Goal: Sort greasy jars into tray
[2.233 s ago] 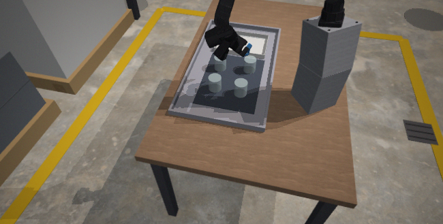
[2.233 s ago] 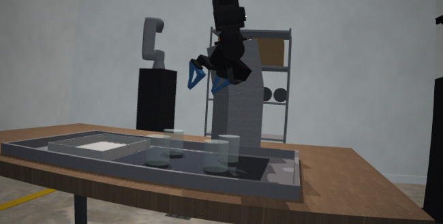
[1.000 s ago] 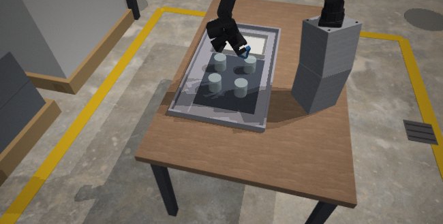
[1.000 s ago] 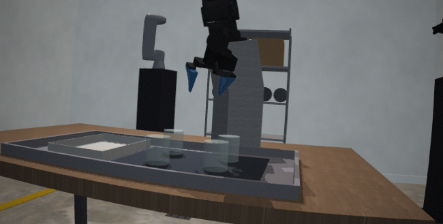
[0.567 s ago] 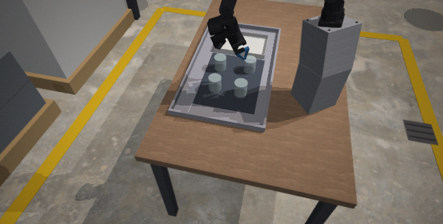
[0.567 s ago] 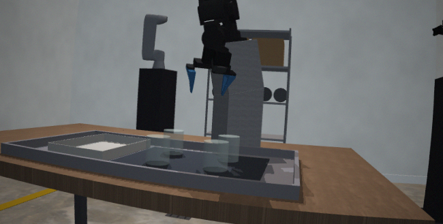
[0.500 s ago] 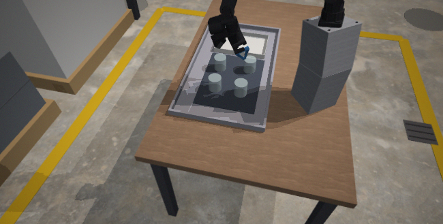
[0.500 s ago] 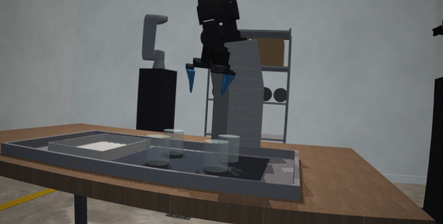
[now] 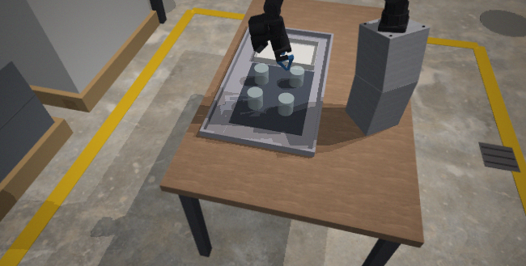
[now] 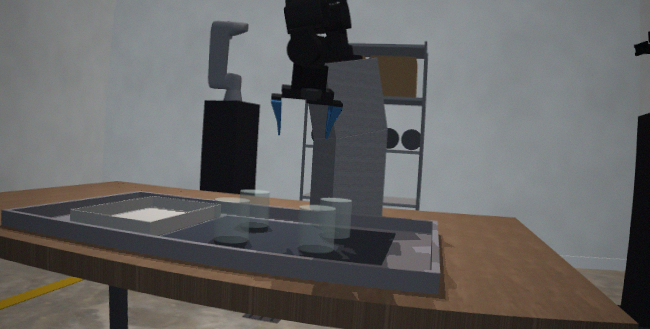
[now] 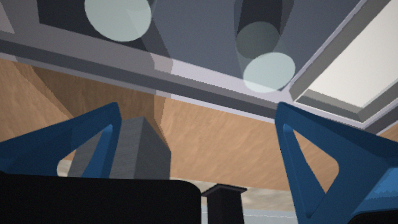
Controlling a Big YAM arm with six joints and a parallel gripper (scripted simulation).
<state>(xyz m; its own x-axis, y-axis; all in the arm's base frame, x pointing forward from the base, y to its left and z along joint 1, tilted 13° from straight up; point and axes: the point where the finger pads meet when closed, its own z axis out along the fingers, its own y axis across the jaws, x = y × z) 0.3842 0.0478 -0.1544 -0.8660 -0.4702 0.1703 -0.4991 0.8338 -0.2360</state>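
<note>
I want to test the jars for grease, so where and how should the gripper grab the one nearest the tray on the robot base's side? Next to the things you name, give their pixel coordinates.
Probably around the upper side wall of that jar [image 9: 296, 77] [image 11: 269, 73], coming straight down, with the gripper [image 10: 303, 136] [image 11: 198, 110] open: it stands upright, round, with space around its wall.

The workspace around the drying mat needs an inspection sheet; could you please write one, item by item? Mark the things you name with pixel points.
Surface: steel top [image 9: 259, 144] [image 10: 390, 275] [image 11: 200, 95], raised rims, on a wooden table [image 9: 283, 188] [image 10: 525, 273] [image 11: 215, 145].
Job's things: four jars [image 9: 286, 105] [image 10: 317, 228] [image 11: 118, 17] upright, apart, on the mat [image 9: 267, 123] [image 10: 370, 248] [image 11: 200, 30]; tray [image 9: 307, 51] [image 10: 155, 214] [image 11: 350, 75] beside it, no jar inside. Grease: cannot tell.
Clutter: nothing seen.
Gripper [image 9: 288, 64] [image 10: 303, 136] [image 11: 198, 110]: open, above the jars, touching none.
Cables: nothing seen.
Surroundings: yellow floor lines [image 9: 135, 84] [image 10: 40, 292], shelf unit [image 10: 422, 113], grey arm [image 10: 219, 58] on a black pedestal [image 10: 227, 148].
</note>
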